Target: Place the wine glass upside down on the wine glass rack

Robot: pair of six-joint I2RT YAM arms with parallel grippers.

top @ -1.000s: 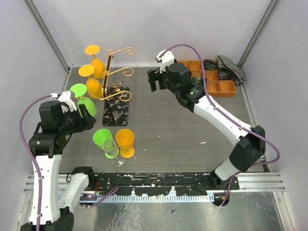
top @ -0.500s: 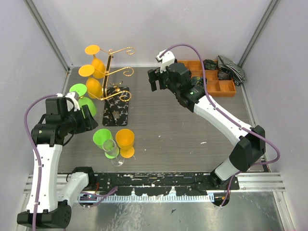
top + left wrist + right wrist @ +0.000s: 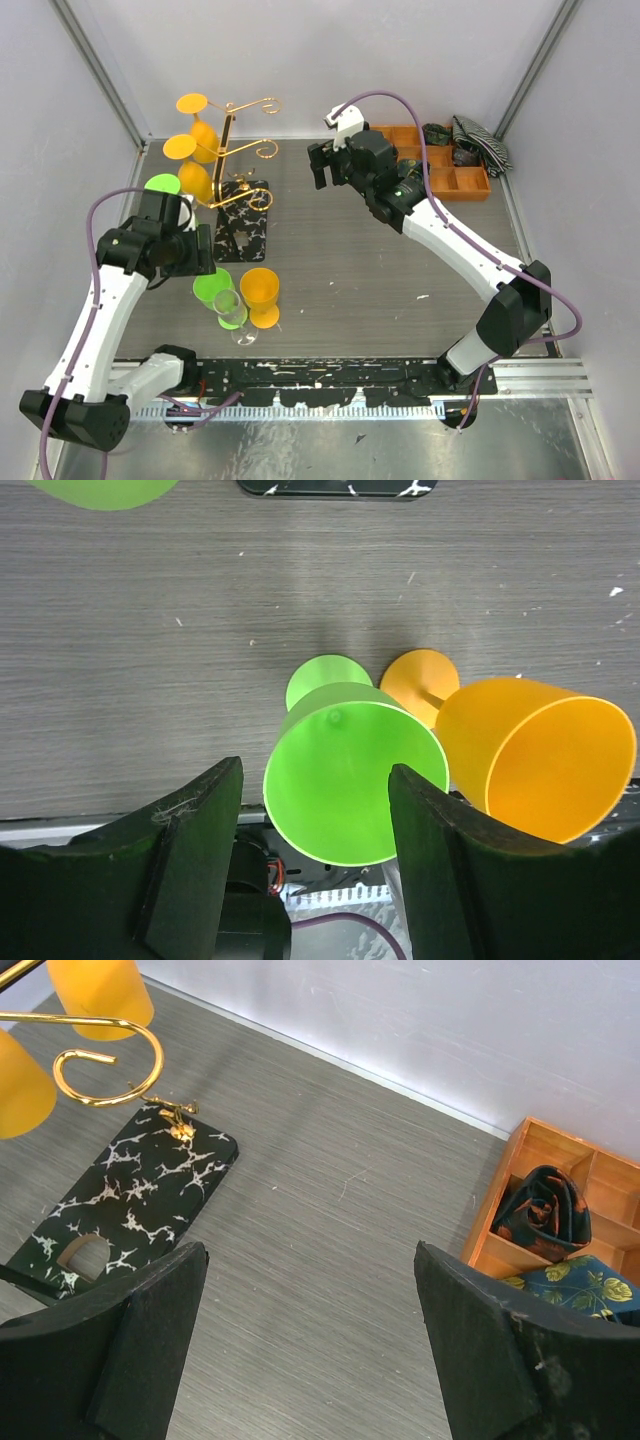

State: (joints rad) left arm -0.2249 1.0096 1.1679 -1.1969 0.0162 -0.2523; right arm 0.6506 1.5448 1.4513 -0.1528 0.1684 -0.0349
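Note:
The gold wire wine glass rack (image 3: 228, 140) stands on its black marbled base (image 3: 245, 225) at the back left. Two orange glasses (image 3: 192, 172) hang upside down on it, and so does a green one (image 3: 162, 185), whose bowl (image 3: 100, 490) shows in the left wrist view. Three glasses stand upright on the table: green (image 3: 213, 287), orange (image 3: 262, 290) and clear (image 3: 232, 312). My left gripper (image 3: 185, 255) hovers open over the standing green glass (image 3: 350, 780), with one finger on each side and nothing gripped. My right gripper (image 3: 325, 168) hangs open and empty right of the rack.
An orange wooden tray (image 3: 440, 165) holding folded cloths sits at the back right, with a striped cloth (image 3: 480, 140) beside it. In the right wrist view the rack's base (image 3: 130, 1200) lies to the left and the tray (image 3: 545, 1200) to the right.
My left arm has come down a little toward the glasses standing on the table. The right arm has not moved.

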